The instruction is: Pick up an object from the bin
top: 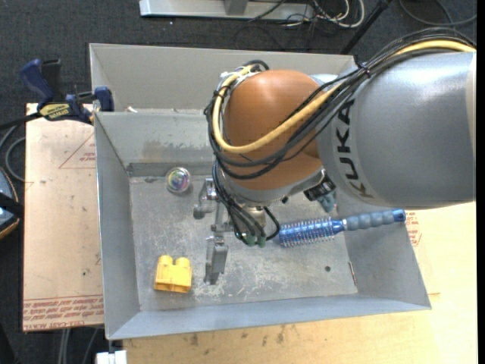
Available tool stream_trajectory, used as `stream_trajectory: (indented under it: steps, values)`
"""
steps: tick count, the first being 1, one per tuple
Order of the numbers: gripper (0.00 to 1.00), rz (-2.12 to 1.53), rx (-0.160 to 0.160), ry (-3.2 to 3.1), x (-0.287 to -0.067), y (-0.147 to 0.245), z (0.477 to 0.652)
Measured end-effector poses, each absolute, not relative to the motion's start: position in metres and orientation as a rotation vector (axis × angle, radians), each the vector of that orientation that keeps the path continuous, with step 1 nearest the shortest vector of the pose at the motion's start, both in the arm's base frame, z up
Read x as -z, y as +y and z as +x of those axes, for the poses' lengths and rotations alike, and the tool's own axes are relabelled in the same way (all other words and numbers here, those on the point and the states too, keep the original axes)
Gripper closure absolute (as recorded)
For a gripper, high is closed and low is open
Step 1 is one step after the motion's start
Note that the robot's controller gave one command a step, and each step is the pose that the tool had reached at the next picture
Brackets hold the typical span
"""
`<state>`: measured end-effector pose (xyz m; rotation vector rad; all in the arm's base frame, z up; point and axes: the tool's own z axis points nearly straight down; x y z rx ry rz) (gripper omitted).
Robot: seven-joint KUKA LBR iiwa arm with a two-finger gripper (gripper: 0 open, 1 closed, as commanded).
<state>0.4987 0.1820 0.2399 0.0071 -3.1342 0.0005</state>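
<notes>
Nearest to the lens is the thick grey link (424, 127) of my own arm, smooth and round like a pipe, which comes in from the right. At its end sits the orange cover (265, 120), a glossy dome, and around it run black and yellow cables (250, 150) in loops. Below the dome hangs my claw (211, 232), pointing down to the floor of the grey metal bin (114, 226), whose bottom is dull, scratched and dusted with pale marks. As landmark I take the yellow block (173, 273): a small plastic brick with two rounded studs on one side, bright and matte, lying on the bin floor. My claw is just to the right of the yellow block and a little beyond it. The nearer of my two metal fingers (217, 260) ends just beside the block, but I cannot say that it touches. The fingers are thin, grey and straight. They stand apart from each other and between them I see nothing but bare floor, so the claw is wide and carries no thing. Well to the right of the yellow block, and somewhat beyond it, lies a blue hairbrush (333, 227). Its head is dense with short bristles, its handle is ribbed and points away from the block, and its bristle end is near my wrist. Beyond the yellow block, well apart from it, rests a small shiny ball (179, 180) with a clear, glassy look and many colours in it.
</notes>
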Motion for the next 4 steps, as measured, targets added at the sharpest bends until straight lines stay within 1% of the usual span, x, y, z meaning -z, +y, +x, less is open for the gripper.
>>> stream_trajectory:
  steps: [1, 2, 3, 4]
  values:
    - [0.00, -0.086, -0.002, -3.133, -0.098, 0.205, 0.490]
    - [0.00, -0.136, 0.002, -3.142, -0.138, 0.183, 0.495]
    - [0.00, -0.137, 0.013, -3.155, -0.074, 0.188, 0.492]
    - [1.00, -0.138, 0.014, -3.159, -0.075, 0.188, 0.493]
